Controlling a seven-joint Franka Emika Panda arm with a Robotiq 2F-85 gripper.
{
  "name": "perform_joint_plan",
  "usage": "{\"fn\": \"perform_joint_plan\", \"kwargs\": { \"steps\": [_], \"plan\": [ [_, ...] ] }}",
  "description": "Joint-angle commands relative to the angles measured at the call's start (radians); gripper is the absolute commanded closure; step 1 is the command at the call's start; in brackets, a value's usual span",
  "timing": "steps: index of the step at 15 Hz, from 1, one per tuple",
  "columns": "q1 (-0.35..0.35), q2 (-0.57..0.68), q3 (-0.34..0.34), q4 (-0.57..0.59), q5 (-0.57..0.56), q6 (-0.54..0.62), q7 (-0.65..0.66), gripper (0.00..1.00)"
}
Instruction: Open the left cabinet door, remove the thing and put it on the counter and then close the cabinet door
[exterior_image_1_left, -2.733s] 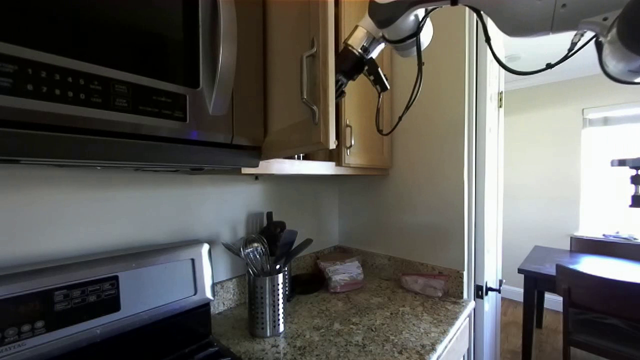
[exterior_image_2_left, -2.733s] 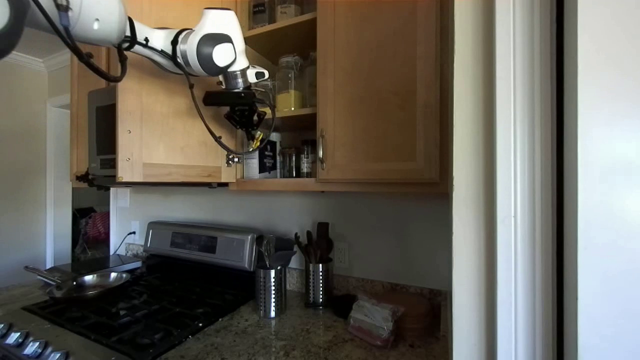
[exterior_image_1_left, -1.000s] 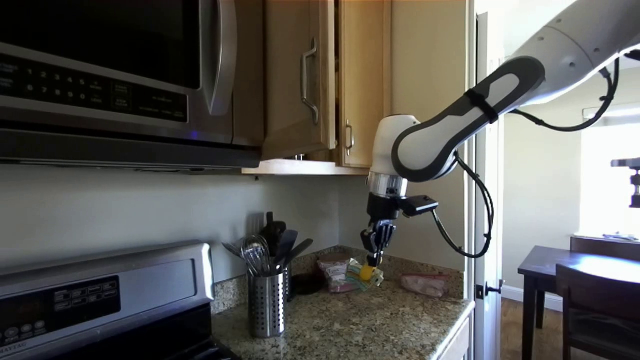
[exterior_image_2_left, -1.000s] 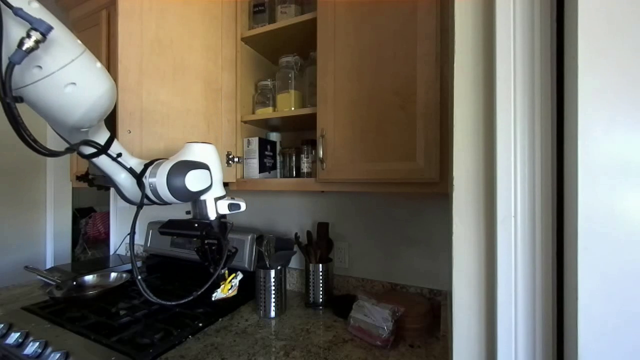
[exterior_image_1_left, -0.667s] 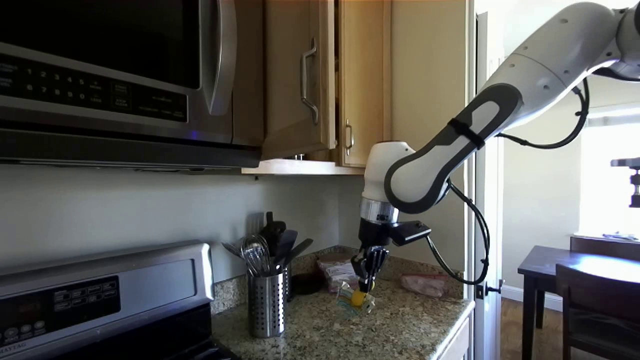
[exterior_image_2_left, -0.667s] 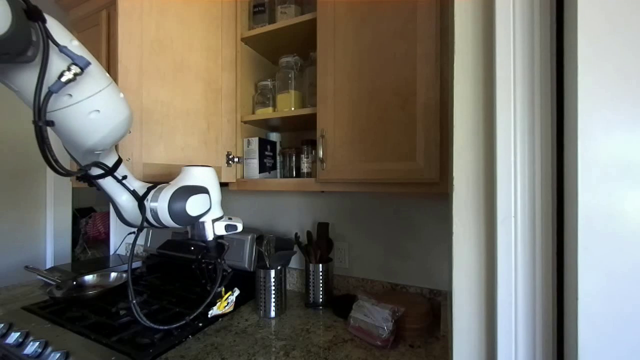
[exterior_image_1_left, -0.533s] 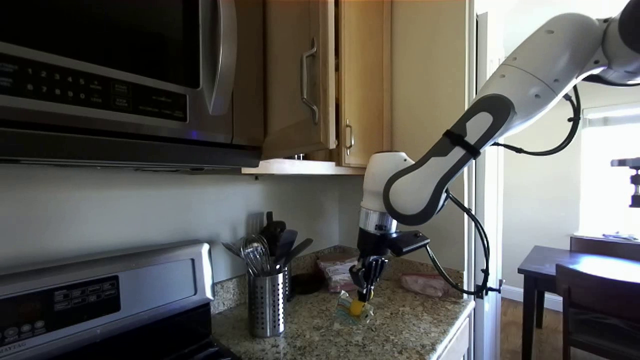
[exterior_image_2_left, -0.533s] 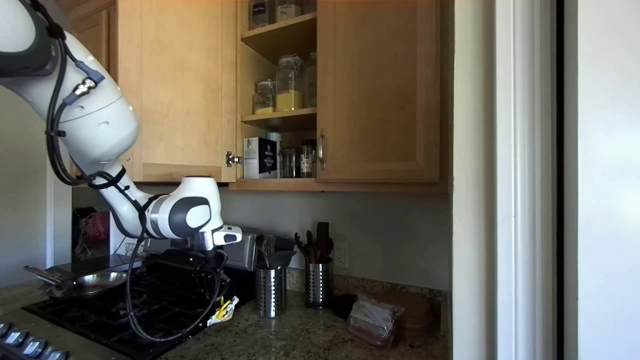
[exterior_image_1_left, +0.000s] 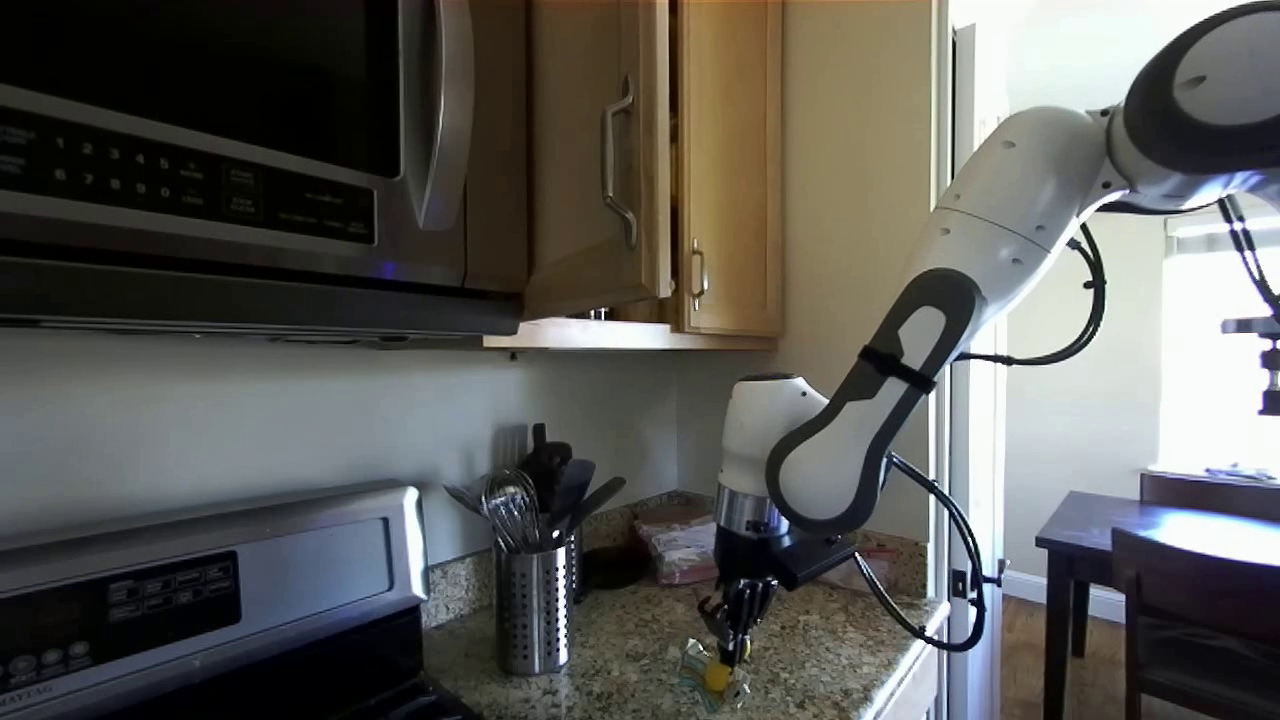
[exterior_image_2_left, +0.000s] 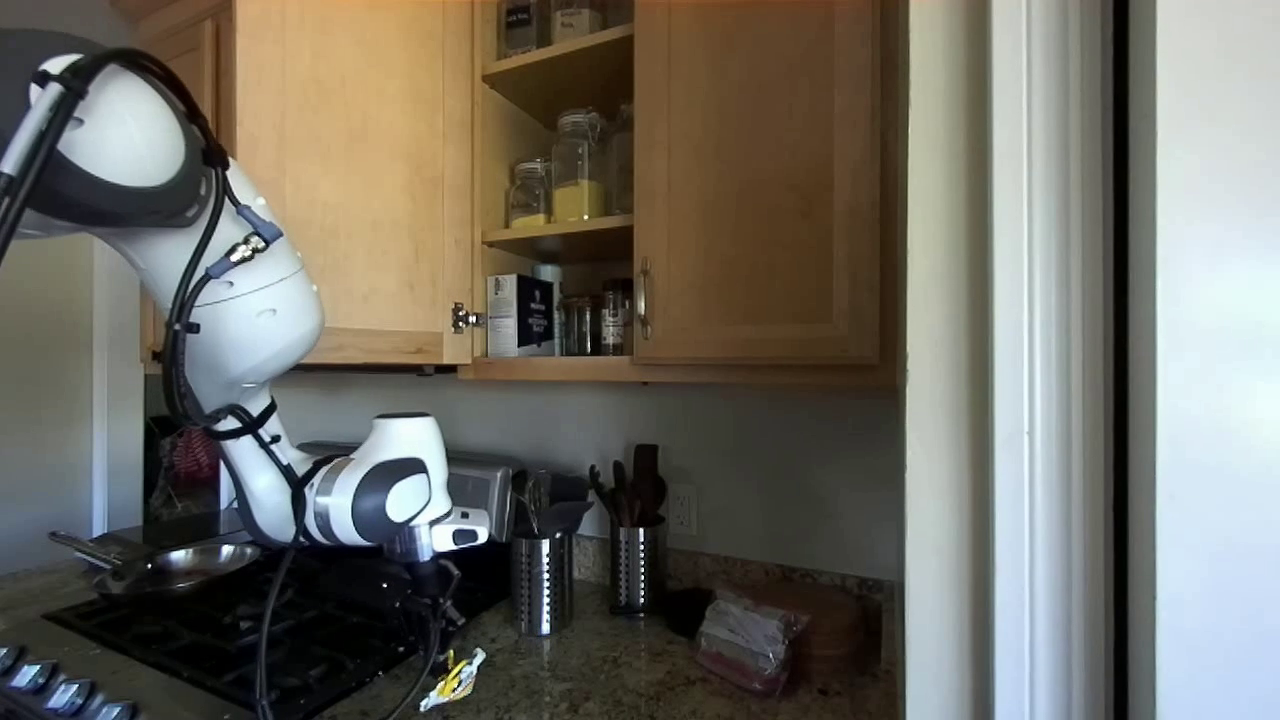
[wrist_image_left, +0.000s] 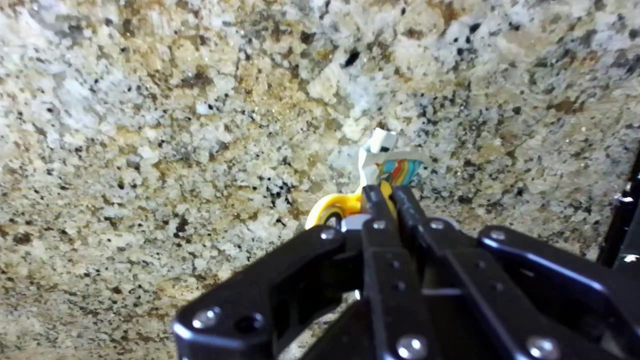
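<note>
A small yellow and white thing (exterior_image_2_left: 455, 682), teal, red and gold bands on one flap, is clamped between the two black fingers (wrist_image_left: 381, 237) of my claw (wrist_image_left: 386, 192), low over the speckled granite counter (exterior_image_1_left: 620, 655); whether the two touch I cannot tell. In the wrist view its yellow loop points left, out past my fingers, while its white part and striped flap point up, ahead of my fingertips. In an exterior view its long axis slants from lower left to upper right. Near my claw, a perforated steel cup (exterior_image_1_left: 533, 615) of utensils (exterior_image_1_left: 572, 490) stands upright, a second cup (exterior_image_2_left: 637, 570) close by, and a clear bag (exterior_image_2_left: 750, 640) lies farther along the counter. Above, the left cabinet door (exterior_image_1_left: 570, 180) stands open, its slim bar handle (exterior_image_1_left: 607, 165) upright; the matching door (exterior_image_2_left: 757, 180) is closed. Low in the cabinet (exterior_image_2_left: 550, 370), a white and dark box (exterior_image_2_left: 535, 310) bears a label too blurred for me to read with certainty, and labels on the jars (exterior_image_2_left: 578, 22) at the top are just as unclear. Lettering at the lower left of the stove panel (exterior_image_1_left: 310, 570) reads "MAYTAG," and digits 1 to 5 run above 6 to 0 on the microwave keypad (exterior_image_1_left: 187, 175).
</note>
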Motion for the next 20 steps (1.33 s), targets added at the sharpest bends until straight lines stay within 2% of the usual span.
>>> {"fn": "perform_joint_plan", "kwargs": {
  "steps": [1, 2, 7, 9, 11, 13, 15, 20],
  "plan": [
    [0.054, 0.011, -0.066, 0.002, -0.061, 0.029, 0.065, 0.67],
    [0.061, 0.005, -0.075, 0.001, -0.068, 0.029, 0.071, 0.63],
    [0.082, -0.049, -0.097, -0.002, -0.095, 0.012, 0.079, 0.3],
    [0.074, -0.105, -0.075, -0.009, -0.071, -0.042, 0.052, 0.17],
    [0.05, -0.17, -0.033, -0.012, -0.013, -0.142, -0.009, 0.04],
    [0.032, -0.245, 0.001, -0.013, 0.062, -0.237, -0.08, 0.0],
    [0.03, -0.327, 0.017, -0.009, 0.124, -0.318, -0.149, 0.0],
    [0.036, -0.503, 0.018, 0.019, 0.184, -0.483, -0.267, 0.0]
  ]
}}
